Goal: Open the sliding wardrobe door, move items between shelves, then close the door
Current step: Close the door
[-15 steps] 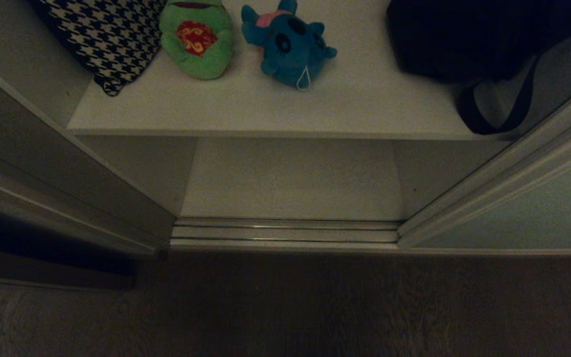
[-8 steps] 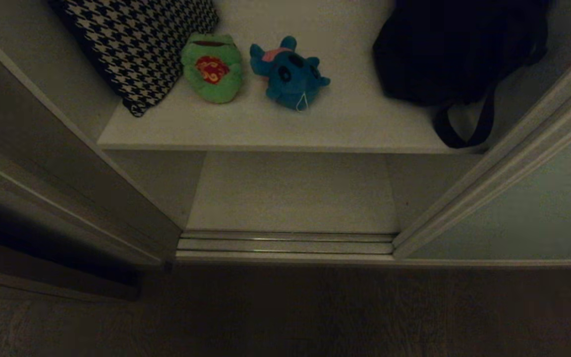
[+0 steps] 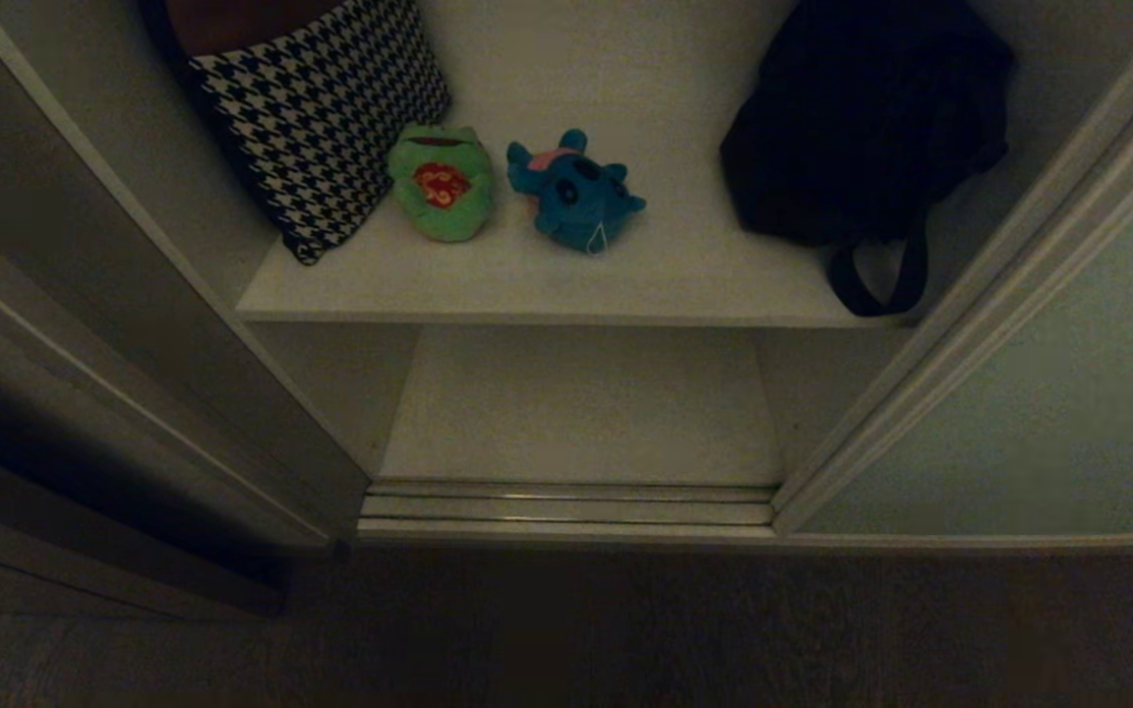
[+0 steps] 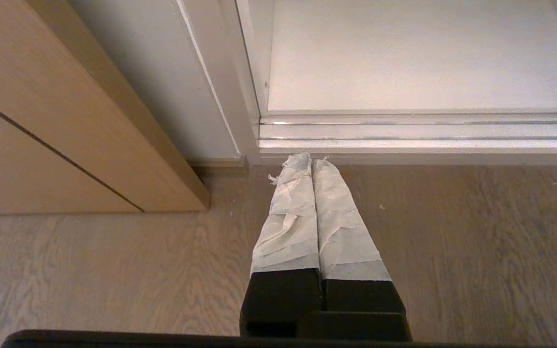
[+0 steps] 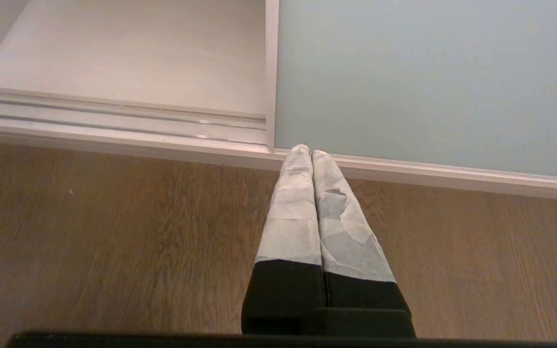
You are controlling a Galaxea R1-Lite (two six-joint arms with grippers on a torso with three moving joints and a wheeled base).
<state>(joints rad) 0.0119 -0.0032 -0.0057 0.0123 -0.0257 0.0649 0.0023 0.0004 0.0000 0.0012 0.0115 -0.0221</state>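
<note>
Head view looks down into the wardrobe with the sliding wardrobe door (image 3: 1048, 413) already pushed to the right, leaving the opening clear. On the upper shelf (image 3: 566, 285) the green frog (image 3: 441, 183) and the blue plush (image 3: 576, 192) lie side by side near the middle, almost touching, with the houndstooth cushion (image 3: 321, 108) leaning just left of the frog and the black bag (image 3: 862, 118) well apart on the right, its strap hanging over the shelf's front edge. The bottom board (image 3: 581, 403) holds nothing that can be seen.

Neither arm shows in the head view. The wrist views show the left hand (image 4: 306, 162) and the right hand (image 5: 306, 150) hanging low over the wooden floor (image 4: 452, 232) in front of the door track (image 4: 418, 131), each with its taped fingers pressed together and holding nothing.

The step in hand looks like moving the plush toys down. To do it well, one hand should lift to shelf height and spread before it reaches in. The blue plush is the easier first target, since it has free space on its right. Come in from the front, close across its body, and keep clear of the frog. For the frog, avoid nudging the cushion. Set each toy well back on the bottom board, so the door cannot catch it.
</note>
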